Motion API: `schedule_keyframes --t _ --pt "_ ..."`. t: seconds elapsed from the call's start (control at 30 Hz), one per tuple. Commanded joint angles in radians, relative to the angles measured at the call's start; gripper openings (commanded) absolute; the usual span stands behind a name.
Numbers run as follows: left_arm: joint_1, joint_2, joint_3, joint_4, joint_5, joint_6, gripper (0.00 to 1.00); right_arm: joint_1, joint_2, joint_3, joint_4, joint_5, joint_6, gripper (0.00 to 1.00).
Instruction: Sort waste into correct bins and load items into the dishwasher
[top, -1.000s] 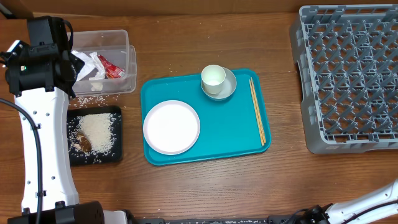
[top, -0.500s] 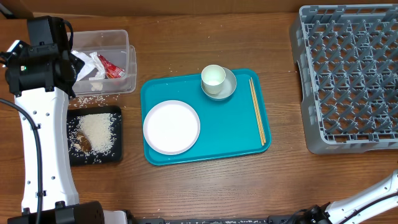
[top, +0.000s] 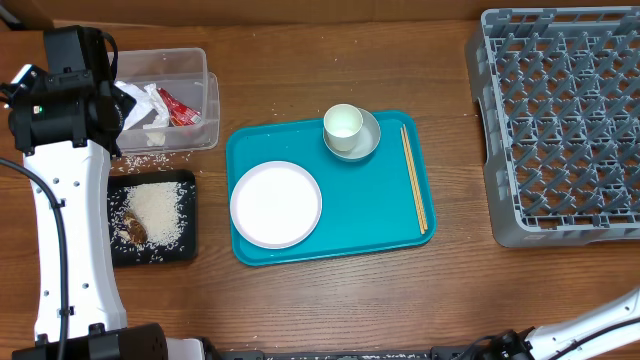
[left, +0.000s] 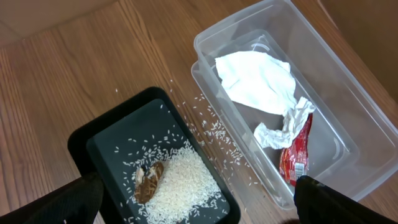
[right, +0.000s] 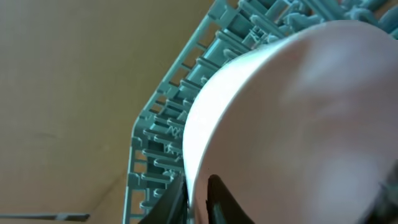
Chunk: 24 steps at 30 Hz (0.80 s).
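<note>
the left side of the table (top: 300, 300) is being taken up by the white left arm (top: 65, 230), which is being held over the clear tub (top: 205, 70) and beside the black tray (top: 188, 250). loose rice grains (left: 211, 127) are being left scattered between the two. the middle is being filled by the teal tray (top: 370, 210), with the plate (top: 276, 204) at its near left, the cup (top: 343, 122) on its saucer (top: 370, 140) at its far side and the chopsticks (top: 414, 178) along its right rim. a bare wooden lane is being left open between the teal tray and the dish rack (top: 560, 120), by which the far right is being blocked. the near strip is being left open, except at the right, where it is being crossed by the right arm (top: 590, 322).
</note>
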<state>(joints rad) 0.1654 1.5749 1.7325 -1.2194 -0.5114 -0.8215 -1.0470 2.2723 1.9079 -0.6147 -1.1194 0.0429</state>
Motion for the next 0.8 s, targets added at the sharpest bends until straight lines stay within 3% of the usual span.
schedule_keyframes --t 0.0,0.17,0.37,0.53,0.77 --pt "-0.002 0.009 -0.002 0.001 -0.007 -0.021 1.00 -0.016 0.006 -0.010 -0.021 0.049 0.021 0.17" --pt "-0.002 0.009 -0.002 0.001 -0.007 -0.021 1.00 -0.031 -0.075 -0.010 -0.057 0.106 0.022 0.29" --pt "-0.002 0.009 -0.002 0.001 -0.007 -0.021 1.00 -0.037 -0.223 -0.010 -0.164 0.521 0.097 0.38" --pt "-0.002 0.009 -0.002 0.001 -0.007 -0.021 1.00 -0.037 -0.333 -0.010 -0.220 0.763 0.247 0.39" --pt "-0.002 0.009 -0.002 0.001 -0.007 -0.021 1.00 -0.018 -0.386 -0.010 -0.195 0.814 0.302 0.41"
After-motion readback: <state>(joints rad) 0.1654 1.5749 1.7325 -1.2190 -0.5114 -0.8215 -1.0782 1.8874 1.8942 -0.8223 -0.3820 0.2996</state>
